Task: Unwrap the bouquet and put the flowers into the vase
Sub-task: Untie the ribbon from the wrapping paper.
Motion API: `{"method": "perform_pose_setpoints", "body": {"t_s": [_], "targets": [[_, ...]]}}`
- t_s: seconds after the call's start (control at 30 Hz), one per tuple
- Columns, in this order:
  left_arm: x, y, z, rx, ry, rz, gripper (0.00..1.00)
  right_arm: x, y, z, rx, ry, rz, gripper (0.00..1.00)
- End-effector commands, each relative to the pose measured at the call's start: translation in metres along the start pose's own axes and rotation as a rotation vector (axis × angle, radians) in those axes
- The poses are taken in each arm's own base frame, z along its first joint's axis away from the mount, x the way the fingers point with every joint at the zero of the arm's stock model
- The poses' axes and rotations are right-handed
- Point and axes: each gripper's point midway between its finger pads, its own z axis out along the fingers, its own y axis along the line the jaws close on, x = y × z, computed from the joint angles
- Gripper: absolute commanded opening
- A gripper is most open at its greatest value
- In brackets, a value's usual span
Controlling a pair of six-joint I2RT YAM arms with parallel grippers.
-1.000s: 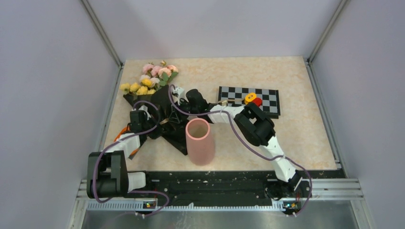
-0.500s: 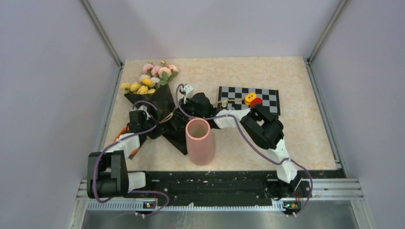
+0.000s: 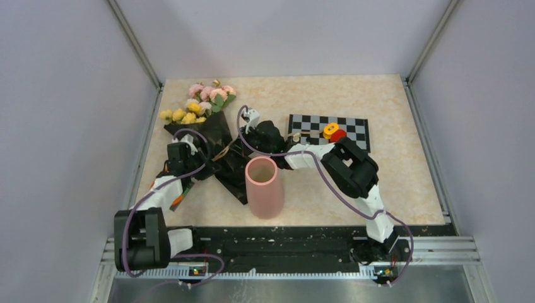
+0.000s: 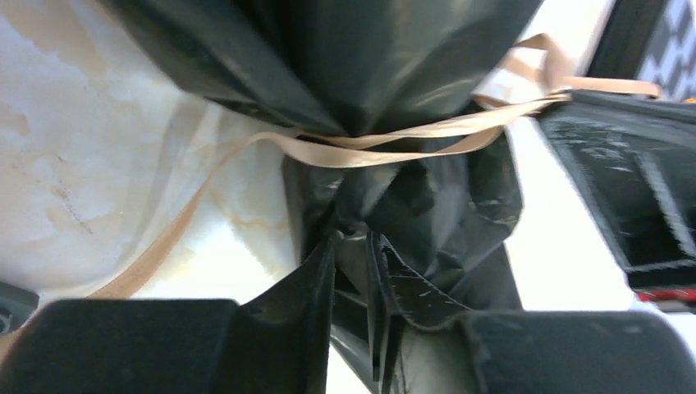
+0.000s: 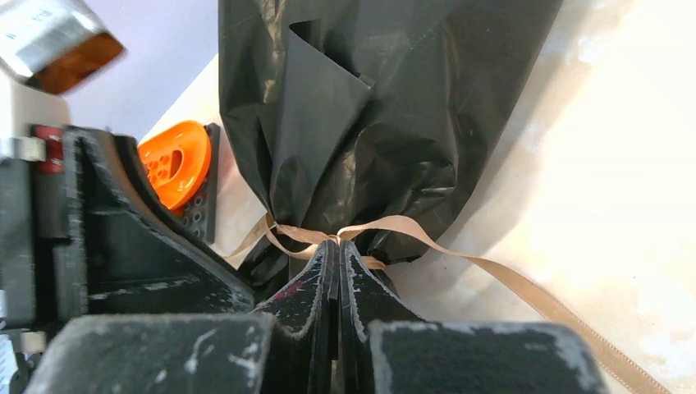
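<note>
The bouquet (image 3: 203, 126) lies flat on the surface (image 3: 340, 201) at the far left. Its flowers (image 3: 205, 101) point to the far corner and its wrapped end lies near the upright vase (image 3: 264, 187).

We judge it light, with its bulk at the blooms. The black paper (image 5: 361, 107) looks thin, crinkled and slick, so it is likely to crush and slide rather than resist. The tan ribbon (image 4: 386, 135), tied at the paper's neck, is narrow and limp. It is best taken by a free tail and drawn along its length.

- **Right gripper** (image 5: 339, 246): pressed together at the knot, apparently pinching ribbon.
- **Left gripper** (image 4: 351, 250): fingers slightly apart with the paper's crumpled tail between them. We cannot tell whether they bite.

Once bared, the stems are the place to hold the flowers.
</note>
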Motion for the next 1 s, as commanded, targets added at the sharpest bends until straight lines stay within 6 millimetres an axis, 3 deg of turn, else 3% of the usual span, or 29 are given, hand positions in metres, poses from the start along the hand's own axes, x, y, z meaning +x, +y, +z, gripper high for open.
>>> {"method": "perform_pose_setpoints", "body": {"t_s": [0.0, 0.1, 0.23, 0.63, 0.97], "targets": [[-0.043, -0.037, -0.028, 0.08, -0.139, 0.162, 0.32, -0.052, 0.023, -0.006, -0.083, -0.116, 0.019, 0.0], [-0.058, -0.051, -0.04, 0.11, -0.203, 0.234, 0.43, -0.051, 0.024, -0.004, -0.092, -0.102, 0.028, 0.0], [-0.068, -0.064, -0.043, 0.156, -0.24, 0.285, 0.47, -0.049, 0.024, -0.001, -0.097, -0.081, 0.042, 0.0], [-0.06, -0.077, -0.018, 0.139, -0.196, 0.392, 0.43, -0.045, 0.021, 0.004, -0.096, -0.044, 0.064, 0.0], [-0.06, -0.072, -0.002, 0.114, -0.17, 0.403, 0.41, -0.043, 0.02, 0.005, -0.101, -0.035, 0.067, 0.0]]}}
